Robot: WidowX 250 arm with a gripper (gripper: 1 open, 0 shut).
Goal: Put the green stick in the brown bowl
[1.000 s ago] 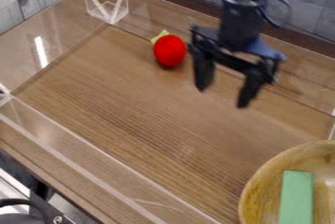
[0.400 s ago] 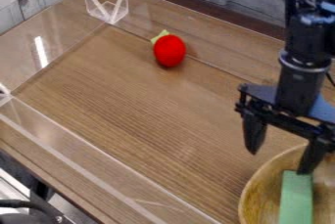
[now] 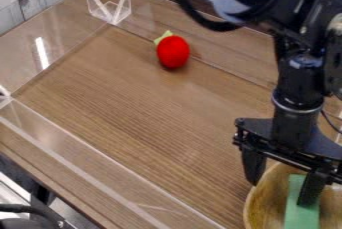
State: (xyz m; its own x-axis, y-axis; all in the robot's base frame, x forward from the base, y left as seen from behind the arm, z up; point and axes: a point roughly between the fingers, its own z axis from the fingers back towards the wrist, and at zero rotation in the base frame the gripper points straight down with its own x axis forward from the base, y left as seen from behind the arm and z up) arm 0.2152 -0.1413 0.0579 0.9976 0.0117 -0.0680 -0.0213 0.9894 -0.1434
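Wood-grain tabletop [image 3: 147, 123] is filling most of the view, with clear plastic walls [image 3: 54, 138] standing along its near and left edges and a small clear stand [image 3: 107, 5] sitting at the far left corner. Behind it, pale wooden planks are showing at the far left.

A red round fruit [image 3: 173, 51] is resting on the table toward the far side, well apart from everything else.

At the near right corner, the brown bowl [image 3: 262, 195] is lying partly cut off by the picture's edge, its pale rim curving toward the table's middle. The green stick [image 3: 306, 199] is lying inside the bowl, a flat light-green bar running from far to near, its near end leaving the picture.

A black robot arm [image 3: 299, 63] is reaching down from the upper right. Its gripper [image 3: 279, 172] is pointing straight down over the bowl with its two dark fingers [image 3: 251, 163] spread wide and released, gripping nothing. One finger is hanging over the bowl's left rim; the other is standing just above the stick's far end, and whether it is touching the stick cannot be told.
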